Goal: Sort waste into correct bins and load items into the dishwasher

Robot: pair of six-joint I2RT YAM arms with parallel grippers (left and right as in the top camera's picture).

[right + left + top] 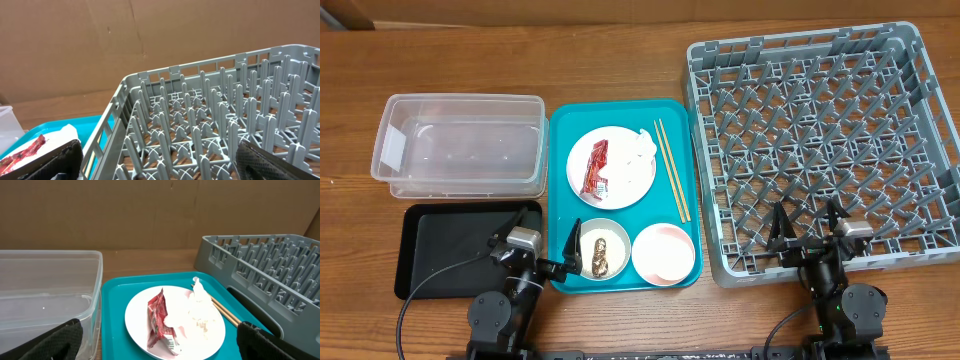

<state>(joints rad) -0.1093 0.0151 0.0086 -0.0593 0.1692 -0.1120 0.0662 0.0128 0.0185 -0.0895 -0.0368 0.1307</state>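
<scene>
A teal tray [560, 190] holds a white plate [630, 185] with a red wrapper [596, 168] and a crumpled white tissue [640, 150], a pair of chopsticks [671, 170], a small bowl with a brown scrap [601, 256] and an empty pink-white bowl [663, 252]. The grey dish rack [820, 140] lies at right. My left gripper [548, 255] is open at the tray's near left edge; its wrist view shows the plate [175, 322] and wrapper [159, 320]. My right gripper [810, 228] is open over the rack's near edge [210, 130].
A clear plastic bin [460, 145] stands at the left, with a black tray [450, 245] in front of it. Brown cardboard walls close off the far side in both wrist views.
</scene>
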